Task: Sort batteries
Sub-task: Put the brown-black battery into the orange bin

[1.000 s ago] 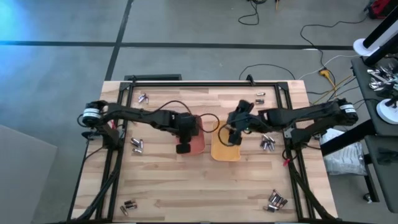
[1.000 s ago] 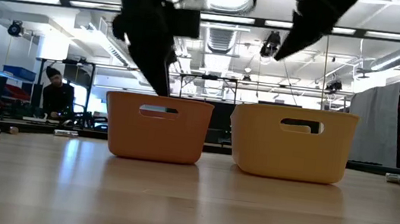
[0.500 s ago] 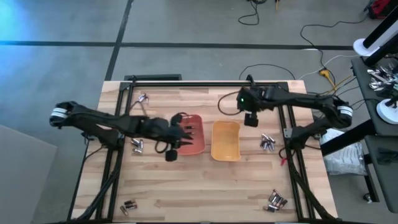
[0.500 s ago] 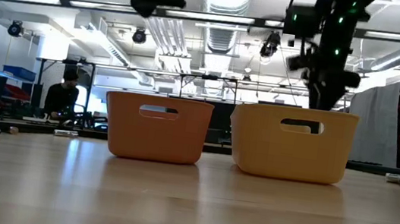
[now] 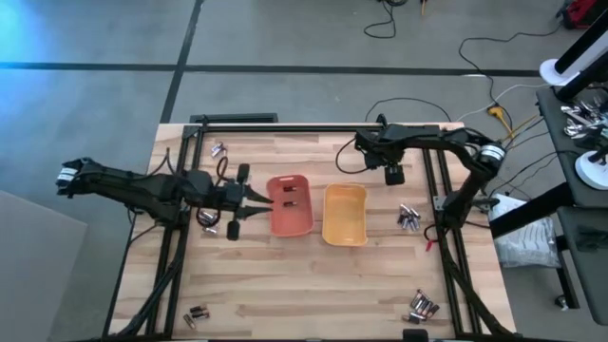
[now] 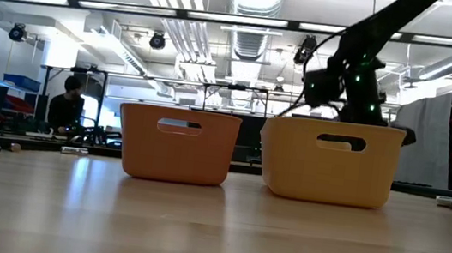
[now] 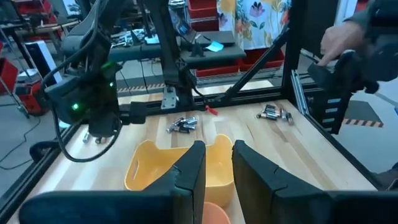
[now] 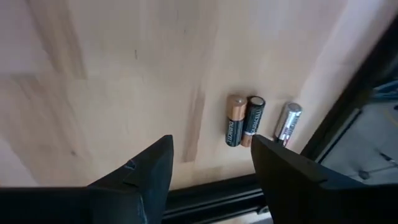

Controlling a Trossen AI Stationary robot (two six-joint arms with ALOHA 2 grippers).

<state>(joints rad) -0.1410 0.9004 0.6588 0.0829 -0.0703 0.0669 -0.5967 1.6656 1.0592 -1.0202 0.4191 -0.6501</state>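
Small batteries lie in scattered groups on the wooden table. Three of them, two dark with coppery bands and one silvery, lie side by side near the far edge. My right gripper hangs open above the bare wood beside them, pointing down. My left gripper is open and empty. It lies level just left of the orange tray and points toward it. The yellow tray stands right of the orange one.
More battery groups lie at the far left, left, right, near left and near right. A black frame rail runs along the far edge. A person is in the room behind the table.
My left gripper has risen out of the orange tray, drawn back toward the table's left edge and tipped from pointing down to lying level. My right gripper has left the yellow tray and gone toward the far right, over the three batteries near the far edge.
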